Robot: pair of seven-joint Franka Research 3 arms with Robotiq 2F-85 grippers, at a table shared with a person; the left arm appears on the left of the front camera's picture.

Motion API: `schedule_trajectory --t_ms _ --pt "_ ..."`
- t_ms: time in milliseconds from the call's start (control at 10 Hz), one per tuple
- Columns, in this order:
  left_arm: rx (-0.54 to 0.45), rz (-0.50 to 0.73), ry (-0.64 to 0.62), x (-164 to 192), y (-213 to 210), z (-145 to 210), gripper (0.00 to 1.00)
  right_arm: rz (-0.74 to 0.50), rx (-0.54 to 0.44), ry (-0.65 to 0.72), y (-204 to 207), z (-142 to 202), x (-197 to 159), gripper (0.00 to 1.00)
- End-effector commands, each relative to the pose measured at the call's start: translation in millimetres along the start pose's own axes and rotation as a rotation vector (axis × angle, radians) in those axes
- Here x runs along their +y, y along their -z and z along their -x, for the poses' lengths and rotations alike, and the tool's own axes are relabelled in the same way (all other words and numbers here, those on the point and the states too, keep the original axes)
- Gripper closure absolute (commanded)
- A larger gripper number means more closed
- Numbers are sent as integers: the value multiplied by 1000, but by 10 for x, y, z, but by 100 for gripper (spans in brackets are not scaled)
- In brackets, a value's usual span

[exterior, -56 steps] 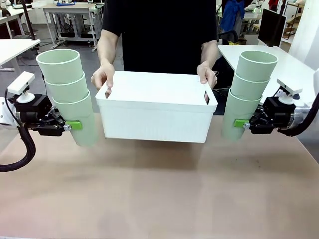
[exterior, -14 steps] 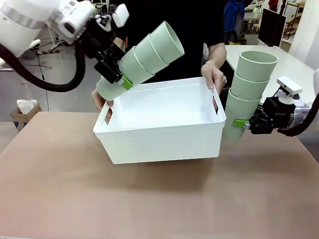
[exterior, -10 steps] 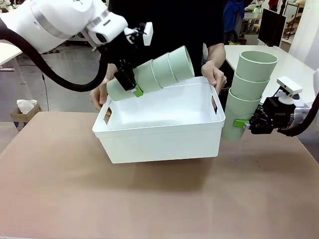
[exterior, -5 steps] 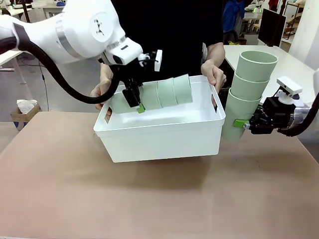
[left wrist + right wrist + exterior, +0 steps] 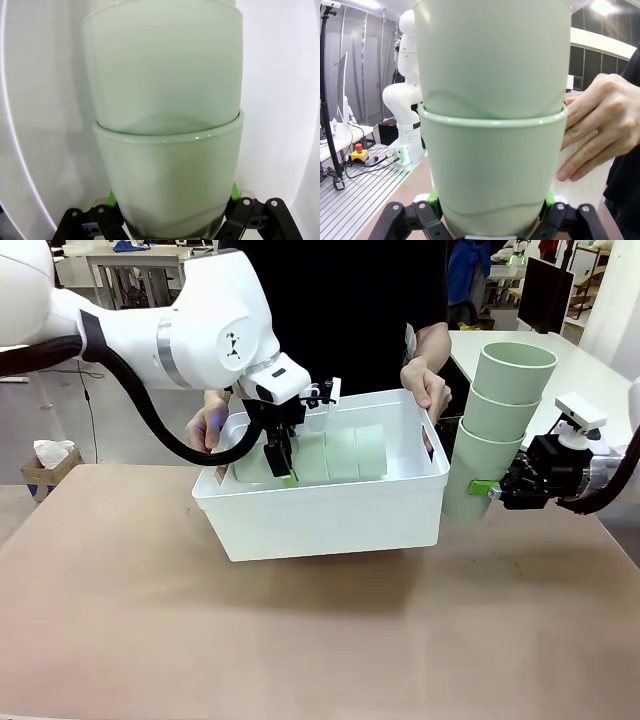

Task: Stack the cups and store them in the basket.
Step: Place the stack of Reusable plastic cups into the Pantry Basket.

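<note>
My left gripper point(image 5: 287, 475) clamps a sideways stack of cups point(image 5: 340, 453) inside the basket point(image 5: 320, 518). My right gripper point(image 5: 488, 490) grips an upright stack point(image 5: 503, 405) just right of it.

Bright even light, soft shadows.

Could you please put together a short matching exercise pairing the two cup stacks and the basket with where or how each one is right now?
Things:
1. Stack of pale mint-green plastic tumblers in the left claw
2. Matching tumbler stack in the right claw
3. Large white rectangular plastic basket

States:
A. Upright, outside the basket, off its right end
B. Gripped at its left and right ends by a person's hands
C. Lying on its side inside the basket

Pairs: 1-C, 2-A, 3-B
</note>
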State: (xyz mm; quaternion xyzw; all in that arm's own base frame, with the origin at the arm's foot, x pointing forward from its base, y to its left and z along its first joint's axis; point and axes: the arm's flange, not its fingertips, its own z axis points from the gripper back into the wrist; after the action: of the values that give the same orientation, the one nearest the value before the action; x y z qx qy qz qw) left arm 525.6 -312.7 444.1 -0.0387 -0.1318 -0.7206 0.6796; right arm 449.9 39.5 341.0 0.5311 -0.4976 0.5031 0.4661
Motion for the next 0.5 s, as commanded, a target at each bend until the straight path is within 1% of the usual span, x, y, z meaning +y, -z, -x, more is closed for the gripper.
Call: schedule_trajectory --t_ms 0,100,200,400 --pt "15 -33 -22 81 -30 -60 13 -3 0 -10 20 -48 1 15" --pt "17 -35 -28 82 -35 -68 13 -3 0 -10 20 -48 1 15" --pt "21 -21 -28 75 -46 -67 0 -3 0 -10 20 -48 1 15" --pt "20 -21 -37 71 -67 -69 0 -3 0 -10 20 -48 1 15"
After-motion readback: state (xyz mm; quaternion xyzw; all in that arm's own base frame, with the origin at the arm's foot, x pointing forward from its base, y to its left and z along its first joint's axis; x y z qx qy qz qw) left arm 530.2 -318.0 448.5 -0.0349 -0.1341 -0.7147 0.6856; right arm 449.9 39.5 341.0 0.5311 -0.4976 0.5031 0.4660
